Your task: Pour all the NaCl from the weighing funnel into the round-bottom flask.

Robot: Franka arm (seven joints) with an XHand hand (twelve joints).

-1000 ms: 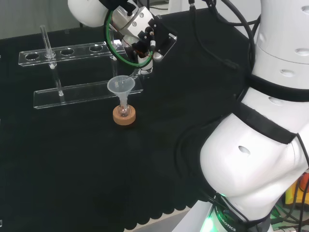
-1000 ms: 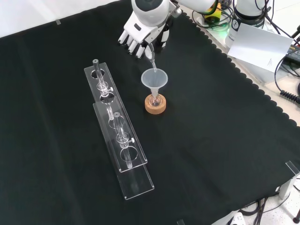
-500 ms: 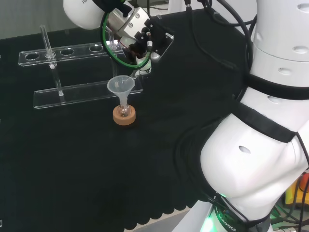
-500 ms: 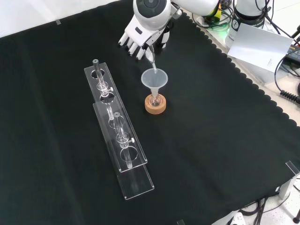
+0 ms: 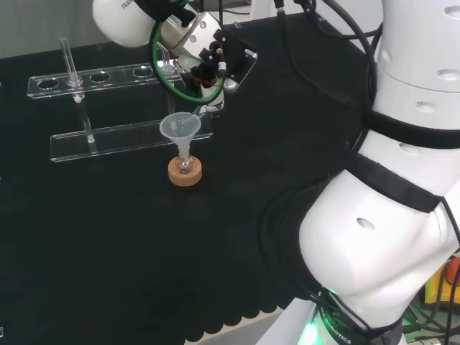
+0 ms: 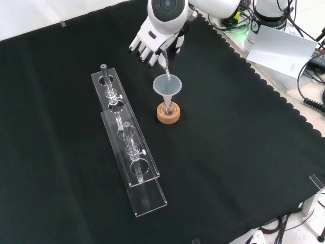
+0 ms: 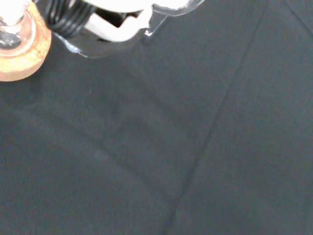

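Held tilted in the curled fingers (image 6: pixel 152 52) of the black-and-white hand (image 6: pixel 155 38), a small clear glass weighing funnel (image 6: pixel 163 65) points its spout down into a translucent plastic funnel (image 6: pixel 167 85) just below. That sits in a small round-bottom flask (image 6: pixel 168 108) on a cork ring (image 6: pixel 168 115). Beside them on the black-clothed desk (image 6: pixel 244 142): clear acrylic rack (image 6: pixel 129 147).

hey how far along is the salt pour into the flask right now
Done: the hand has brought the weighing funnel over the plastic funnel seated in the round-bottom flask on its cork ring.
In hand: the weighing funnel is tilted, spout down at the plastic funnel's rim.
Left: finishing the pour; I can't tell how much salt remains, or see any grains falling.
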